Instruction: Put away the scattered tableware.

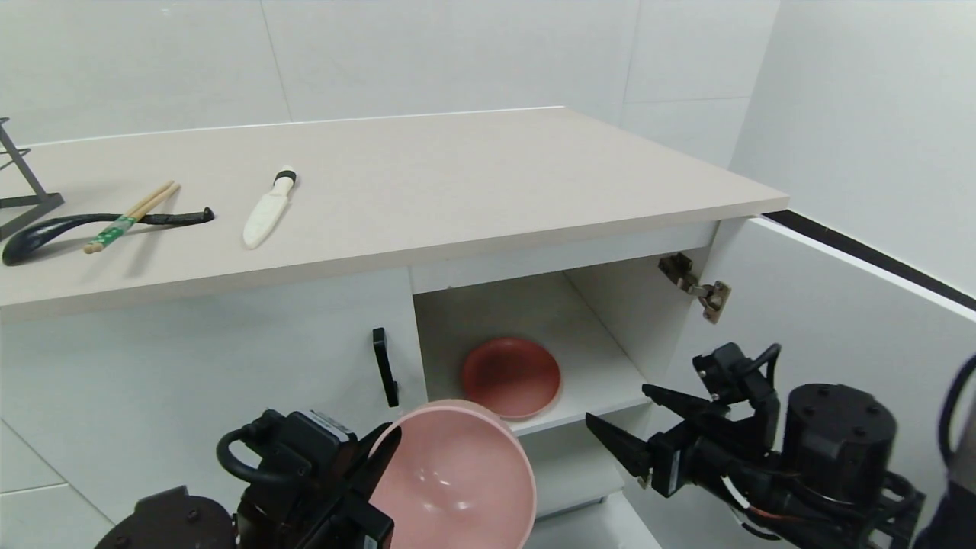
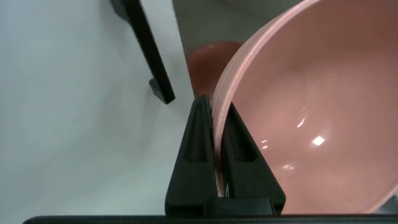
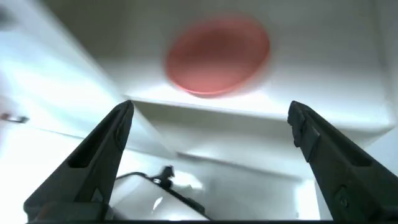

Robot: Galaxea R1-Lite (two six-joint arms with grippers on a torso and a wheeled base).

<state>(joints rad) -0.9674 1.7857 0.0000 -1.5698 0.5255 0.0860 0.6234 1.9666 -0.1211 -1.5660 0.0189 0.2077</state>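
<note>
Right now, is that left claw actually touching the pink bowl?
Touching. In the left wrist view the left gripper clamps the rim of the pink bowl, one finger each side.

Bright, even light; soft shadow fills the cabinet [image 1: 526,313] below the counter [image 1: 457,175]; glare spots glint inside the pink bowl [image 1: 457,488].

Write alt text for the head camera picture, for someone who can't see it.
The left hand grips a pink bowl by its rim in front of an open cabinet, where a red dish sits on the shelf. The right hand is open nearby. On the counter above lie a black spoon, chopsticks and a white knife.
</note>
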